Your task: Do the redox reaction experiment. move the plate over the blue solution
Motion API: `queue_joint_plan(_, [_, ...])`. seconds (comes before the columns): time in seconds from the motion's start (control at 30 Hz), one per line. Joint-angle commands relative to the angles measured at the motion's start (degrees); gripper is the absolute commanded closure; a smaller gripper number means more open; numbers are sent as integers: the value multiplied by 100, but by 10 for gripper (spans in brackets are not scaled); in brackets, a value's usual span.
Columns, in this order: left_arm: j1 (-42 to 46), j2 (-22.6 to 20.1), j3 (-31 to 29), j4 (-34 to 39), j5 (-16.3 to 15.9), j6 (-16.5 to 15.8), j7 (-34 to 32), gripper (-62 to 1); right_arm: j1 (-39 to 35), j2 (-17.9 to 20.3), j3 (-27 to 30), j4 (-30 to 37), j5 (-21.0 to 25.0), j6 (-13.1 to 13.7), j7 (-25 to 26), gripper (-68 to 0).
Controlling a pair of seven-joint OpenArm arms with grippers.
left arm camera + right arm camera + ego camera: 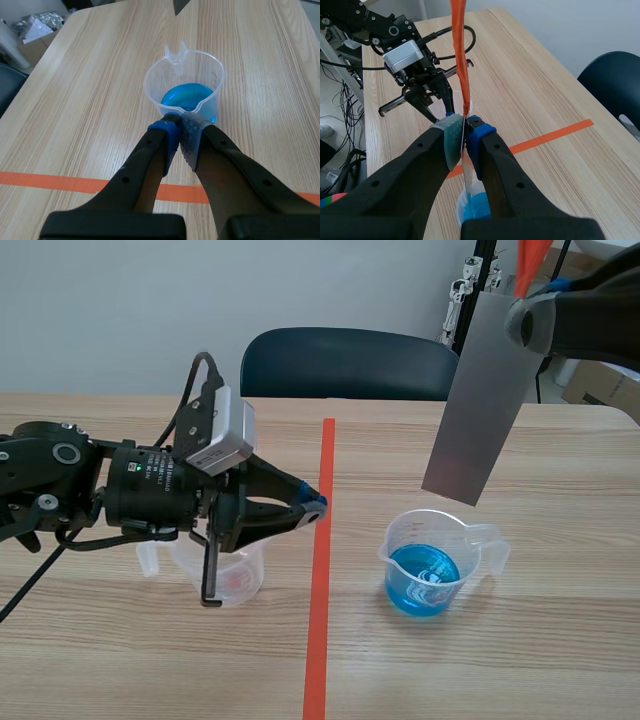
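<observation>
**Metal plate (485,405) held over the beaker of blue solution (425,562).**

Well left of the blue-solution beaker, beyond the orange-red tape line (320,590), a second clear beaker (228,578) stands beneath the left gripper (315,508) and appears empty. The left gripper's fingers meet at their pads with nothing between them; the tips point toward the blue-solution beaker, near it but apart. The blue-solution beaker itself holds a shallow layer of blue liquid in its base. Above it and slightly to its right, the grey plate hangs tilted, its lower end over the beaker's mouth and clear of rim and liquid. The right gripper (465,136) pinches the plate near its orange-red upper end, one pad pressed to each face.
</observation>
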Motion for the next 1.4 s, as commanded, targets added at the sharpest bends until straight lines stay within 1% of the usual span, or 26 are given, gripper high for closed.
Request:
queue_joint_plan(0.0, [-79,28,-35,118,-81,15,-83,-29,129,33,118,55,107,7,133,-4])
queue_joint_plan(0.23, [-114,28,-37,118,-79,72,-223,-29,129,33,118,55,107,7,133,-4])
queue_joint_plan(1.37, [-142,28,-37,118,-81,72,-216,-29,129,33,118,55,107,7,133,-4])
